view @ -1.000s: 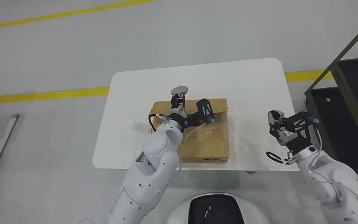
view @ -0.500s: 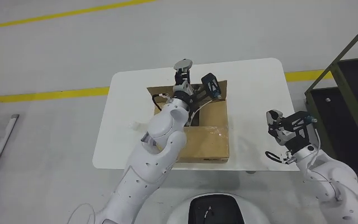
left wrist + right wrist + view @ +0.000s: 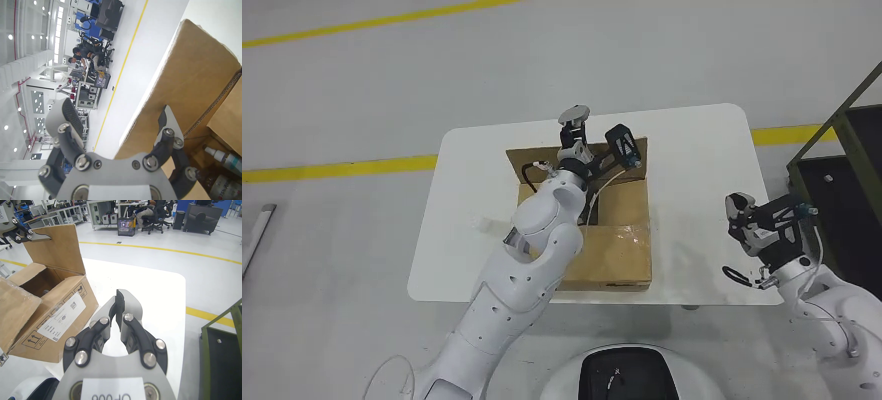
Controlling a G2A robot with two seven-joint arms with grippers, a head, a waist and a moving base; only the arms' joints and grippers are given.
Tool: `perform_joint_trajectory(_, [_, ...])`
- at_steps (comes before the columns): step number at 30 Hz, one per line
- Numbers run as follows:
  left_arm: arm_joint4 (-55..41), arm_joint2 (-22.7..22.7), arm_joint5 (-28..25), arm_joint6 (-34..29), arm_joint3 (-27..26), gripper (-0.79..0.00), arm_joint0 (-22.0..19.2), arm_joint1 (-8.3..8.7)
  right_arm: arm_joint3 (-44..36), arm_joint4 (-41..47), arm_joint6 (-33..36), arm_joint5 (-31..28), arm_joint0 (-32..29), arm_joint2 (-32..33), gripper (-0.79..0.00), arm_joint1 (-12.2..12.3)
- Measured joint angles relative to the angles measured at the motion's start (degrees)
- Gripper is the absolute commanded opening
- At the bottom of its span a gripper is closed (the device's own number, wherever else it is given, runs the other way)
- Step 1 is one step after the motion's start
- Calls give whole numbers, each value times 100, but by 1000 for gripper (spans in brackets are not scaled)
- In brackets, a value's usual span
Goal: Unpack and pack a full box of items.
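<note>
My left tool (image 3: 117,109) is spread wide, straddling the raised flap (image 3: 189,75) on the 12 o'clock side of the box (image 3: 612,240), mid-surface (image 3: 702,150). The cardboard looks light and stiff but easily creased, so I'd pinch the flap's edge. The right tool (image 3: 118,300) is clenched empty at 3 o'clock.

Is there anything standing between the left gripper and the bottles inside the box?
Nothing visible does. The far flap stands upright, with the open left gripper astride its top edge, and leaves the bottles uncovered. The near flap covers only the near half of the box.
</note>
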Motion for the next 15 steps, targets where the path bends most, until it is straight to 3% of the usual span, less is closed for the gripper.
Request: perform_joint_trajectory(15, [12, -77, 48, -122, 80, 0, 92, -21, 45, -81, 18, -114, -12, -66, -785, 4])
